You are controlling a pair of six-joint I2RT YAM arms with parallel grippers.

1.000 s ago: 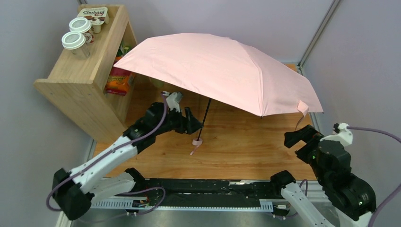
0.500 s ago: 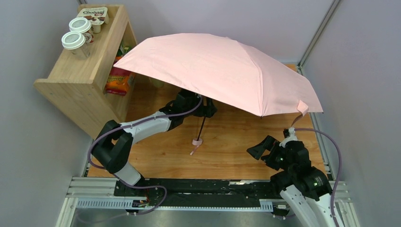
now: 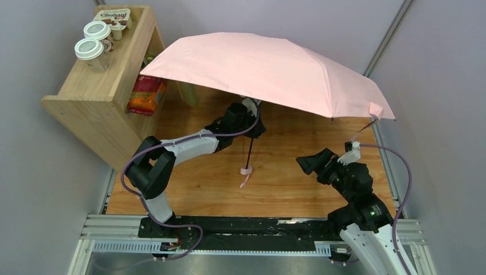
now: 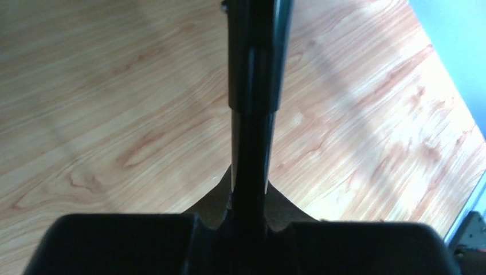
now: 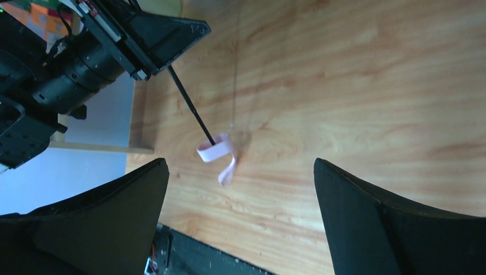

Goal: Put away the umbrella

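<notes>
The umbrella stands open, its pale pink canopy [image 3: 269, 69] spread over the back of the table. Its thin black shaft [image 3: 251, 150] slopes down to the small pink handle [image 3: 246, 171] and strap, which hang just above the wood. My left gripper [image 3: 252, 127] is shut on the shaft just under the canopy; in the left wrist view the shaft [image 4: 252, 114] runs straight up from between the jaws [image 4: 250, 212]. My right gripper [image 3: 309, 163] is open to the right of the handle and holds nothing. In the right wrist view the handle [image 5: 213, 150] lies ahead of the open gripper [image 5: 239, 166].
A wooden shelf unit [image 3: 109, 91] stands at the back left with two lidded cups [image 3: 91, 48] and a yogurt pack [image 3: 113, 16] on top, and snack bags [image 3: 146, 94] inside. The canopy's left edge reaches over the shelf. Walls close in on both sides.
My left gripper reached under the canopy and shut on the shaft. The umbrella has shifted slightly right, handle still off the wood. My right arm swung in toward the handle.
</notes>
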